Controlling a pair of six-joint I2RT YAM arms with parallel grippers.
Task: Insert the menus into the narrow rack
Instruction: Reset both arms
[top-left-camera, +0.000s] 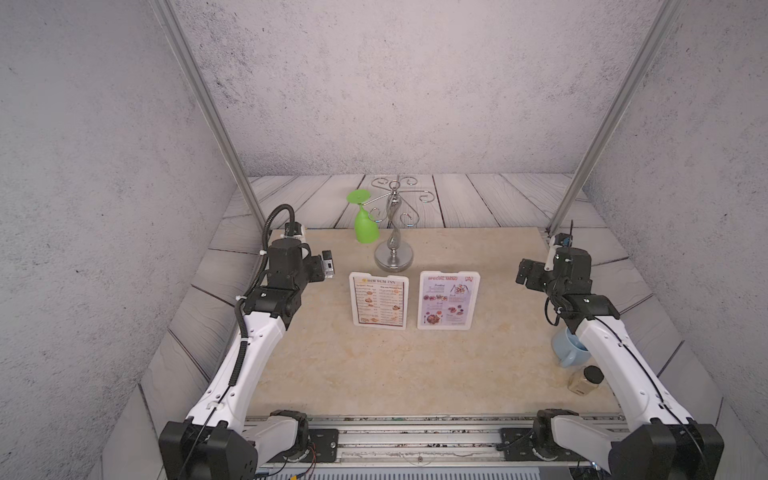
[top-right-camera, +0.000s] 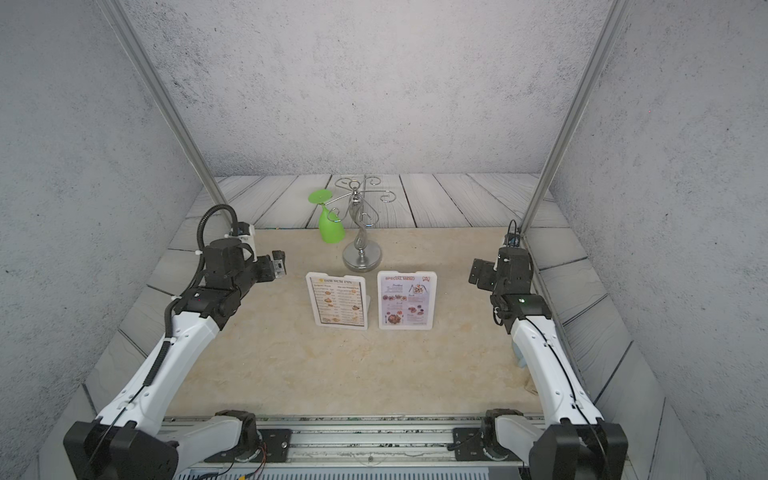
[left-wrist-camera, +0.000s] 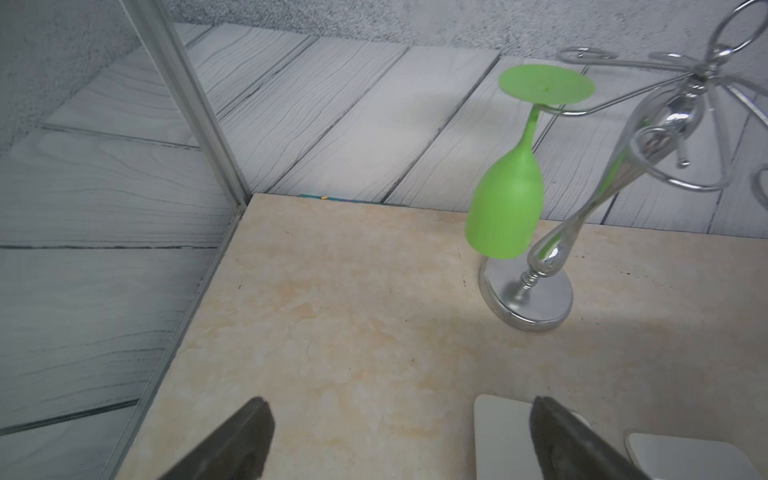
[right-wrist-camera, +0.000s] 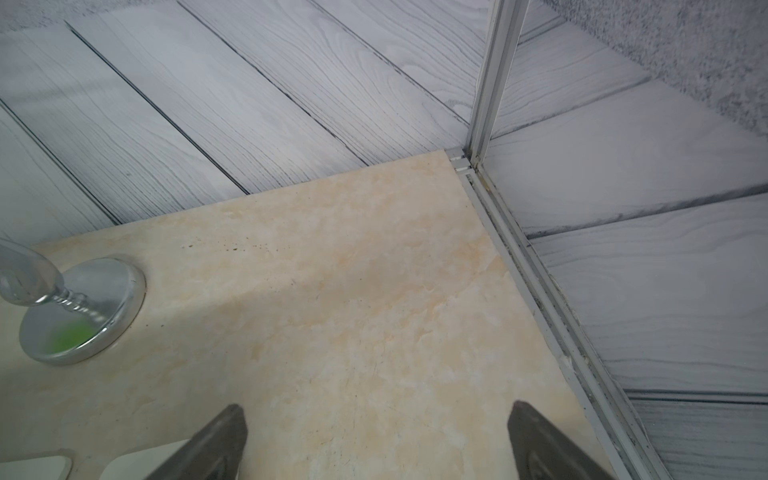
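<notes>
The white menu (top-left-camera: 379, 300) and the lilac menu (top-left-camera: 448, 300) stand upright side by side at mid-table, seemingly already in the rack, which we hardly see. Left gripper (left-wrist-camera: 401, 415) and right gripper (right-wrist-camera: 376, 419) are empty, fingers apart, well aside. We should hold our arms clear of both sheets.

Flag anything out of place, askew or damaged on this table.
Nothing stands out. The DIM SUM INN menu and SPECIAL MENU stand upright side by side; the green glass hangs inverted from the chrome stand.
</notes>
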